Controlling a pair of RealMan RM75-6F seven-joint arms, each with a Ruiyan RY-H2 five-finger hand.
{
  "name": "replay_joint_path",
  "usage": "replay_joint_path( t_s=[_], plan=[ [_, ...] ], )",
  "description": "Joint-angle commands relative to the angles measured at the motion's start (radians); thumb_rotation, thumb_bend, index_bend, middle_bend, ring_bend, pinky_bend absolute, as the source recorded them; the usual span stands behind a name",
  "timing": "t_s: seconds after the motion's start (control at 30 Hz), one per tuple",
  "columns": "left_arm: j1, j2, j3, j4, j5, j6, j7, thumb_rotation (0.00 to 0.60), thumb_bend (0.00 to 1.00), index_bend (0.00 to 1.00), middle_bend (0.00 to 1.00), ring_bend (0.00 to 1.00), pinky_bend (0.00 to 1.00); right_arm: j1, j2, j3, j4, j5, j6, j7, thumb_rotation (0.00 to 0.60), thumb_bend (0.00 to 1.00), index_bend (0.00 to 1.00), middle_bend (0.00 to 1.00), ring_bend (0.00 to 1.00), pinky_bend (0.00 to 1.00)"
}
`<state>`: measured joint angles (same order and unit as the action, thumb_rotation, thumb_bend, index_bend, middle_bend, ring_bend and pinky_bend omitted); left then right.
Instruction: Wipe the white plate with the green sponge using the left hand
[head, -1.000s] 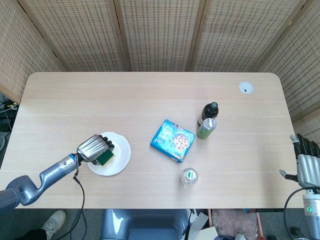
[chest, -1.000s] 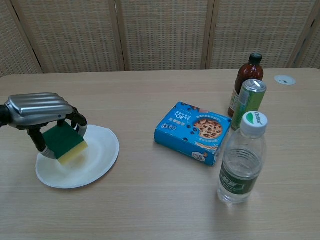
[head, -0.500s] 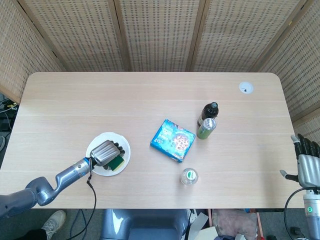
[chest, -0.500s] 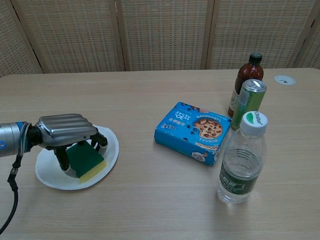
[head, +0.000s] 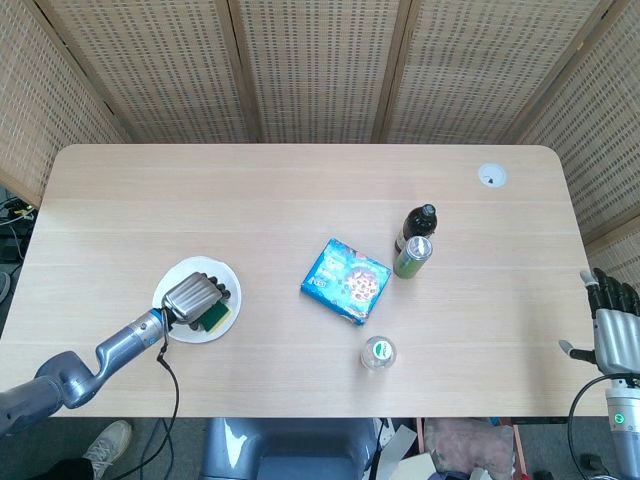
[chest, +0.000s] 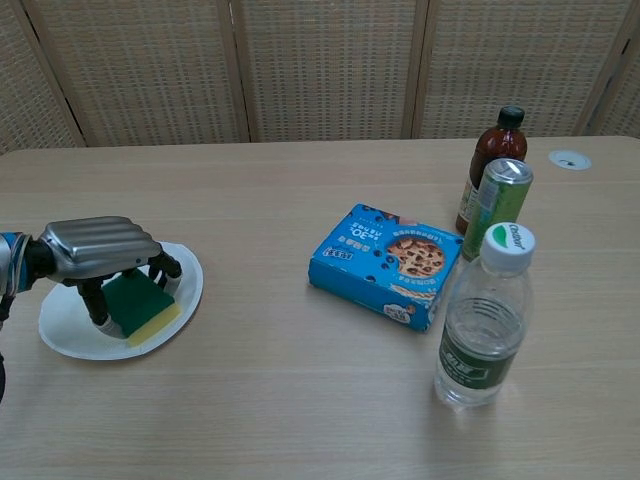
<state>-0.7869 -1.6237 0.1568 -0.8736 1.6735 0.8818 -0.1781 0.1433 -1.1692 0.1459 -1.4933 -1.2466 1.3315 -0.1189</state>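
From above, our left hand grips the green sponge on the white plate; cookie box well right. Only here, right hand hangs spread, empty. Both views show the water bottle

Bright, even daylight fills both views, and the pale wooden worktop shows no harsh glare. Shadows are soft and short: a faint one hugs the blue cardboard cookie box, another sits under the clear plastic water bottle. Focus is crisp throughout. The head view bows slightly at its edges.
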Motion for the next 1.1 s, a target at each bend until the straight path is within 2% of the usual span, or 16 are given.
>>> replay_joint_path(
  t_s=[0.03, 0.4, 0.9, 1.1],
  plan=[
    [0.003, 0.000, 0.001, 0.011, 0.002, 0.009, -0.026, 0.600, 0.04, 0.54, 0.44, 0.37, 0.48, 0.000, 0.000, 0.000, -0.001, -0.001, 0.002, -0.001, 0.600, 0.00, 0.01, 0.00, 0.00, 0.00],
    [-0.015, -0.043, 0.016, -0.053, 0.042, 0.024, -0.068, 0.600, 0.05, 0.54, 0.44, 0.37, 0.48, -0.002, 0.000, -0.004, -0.010, -0.011, 0.010, -0.006, 0.600, 0.00, 0.01, 0.00, 0.00, 0.00],
    [-0.011, 0.097, -0.021, -0.180, 0.023, 0.100, -0.061, 0.600, 0.05, 0.54, 0.44, 0.37, 0.48, 0.000, -0.001, -0.004, -0.005, -0.007, 0.002, -0.005, 0.600, 0.00, 0.01, 0.00, 0.00, 0.00],
    [-0.022, 0.071, -0.046, -0.130, -0.037, 0.004, 0.021, 0.600, 0.05, 0.54, 0.44, 0.37, 0.48, 0.002, -0.003, -0.002, -0.001, -0.001, -0.001, -0.005, 0.600, 0.00, 0.01, 0.00, 0.00, 0.00]
  ],
)
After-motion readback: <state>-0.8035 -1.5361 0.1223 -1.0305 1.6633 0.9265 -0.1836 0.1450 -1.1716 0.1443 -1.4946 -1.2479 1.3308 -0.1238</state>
